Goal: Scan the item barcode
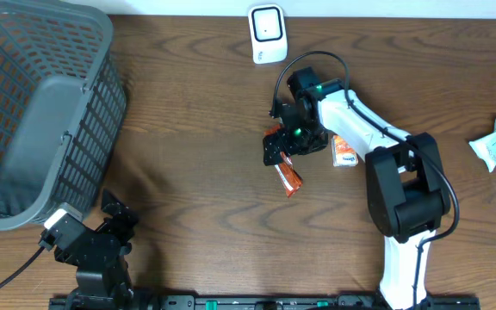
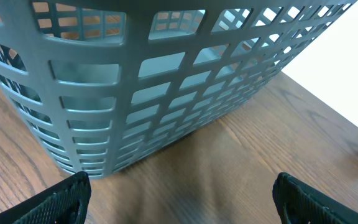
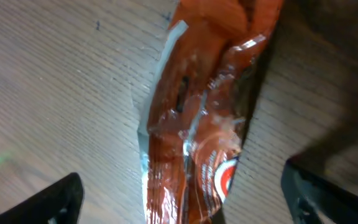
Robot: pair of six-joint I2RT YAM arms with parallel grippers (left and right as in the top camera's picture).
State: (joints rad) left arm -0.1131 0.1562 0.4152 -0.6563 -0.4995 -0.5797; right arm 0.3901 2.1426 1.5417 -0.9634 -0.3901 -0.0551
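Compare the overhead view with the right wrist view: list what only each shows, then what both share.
Only overhead: the grey plastic lattice basket, the white boxy barcode scanner, a white crinkled pouch at far right, a small white-and-orange packet beside the right arm, and the left end effector.
Only right wrist: close detail of the orange foil snack packet: its crinkles and a red-and-white round mark near its lower end.
Both: that packet lying on the brown wooden table, with the open right end effector over it.

Glossy crinkled orange packet (image 3: 194,124), matt grey plastic basket (image 2: 124,93), wood-grain table (image 1: 188,129)
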